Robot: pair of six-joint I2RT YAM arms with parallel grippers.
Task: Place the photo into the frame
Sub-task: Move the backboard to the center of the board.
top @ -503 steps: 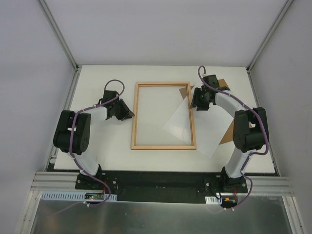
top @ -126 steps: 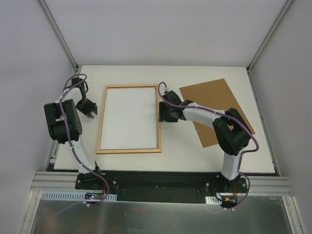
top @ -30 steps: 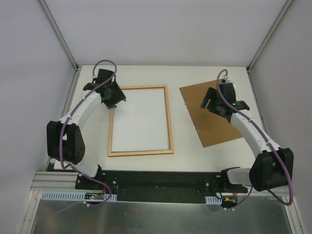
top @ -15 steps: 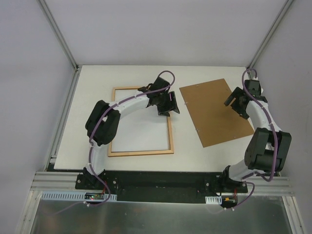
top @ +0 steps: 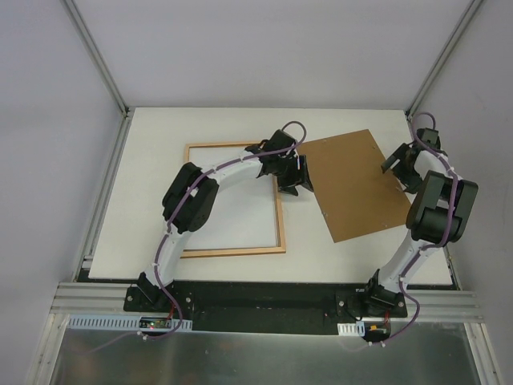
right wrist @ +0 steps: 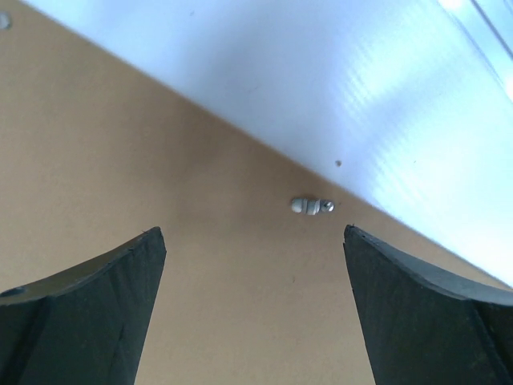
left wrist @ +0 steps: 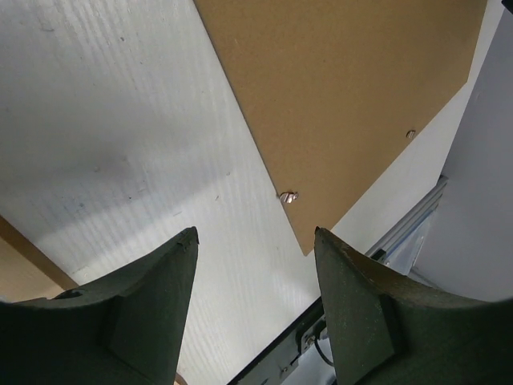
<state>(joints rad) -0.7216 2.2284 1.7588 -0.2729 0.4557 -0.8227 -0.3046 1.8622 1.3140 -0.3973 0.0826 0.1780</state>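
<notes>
The frame point(top: 232, 253) lies flat left of centre, and the photo point(top: 240, 220) fills it with its plain white side up. My left arm reaches across the frame's top. The left gripper point(top: 296, 186) hangs just past the right rail, at the left edge of the brown backing board point(top: 353, 184). In the left wrist view this gripper point(left wrist: 255, 233) is open over bare white table, with the frame point(left wrist: 24, 261) at the lower left. My right gripper point(top: 398, 172) is over the board's right edge. In its own view the right gripper point(right wrist: 255, 233) stands wide open and empty above the board point(right wrist: 200, 200).
A small metal clip point(right wrist: 313, 206) sits on the board near its edge, and another clip point(left wrist: 288, 195) shows by the board's left edge. White walls and aluminium posts point(top: 108, 80) close in the table's back and sides.
My left gripper swept from the frame's top left corner across to its right rail, beside the board. The right gripper moved from over the board to its right edge and opened wider.
</notes>
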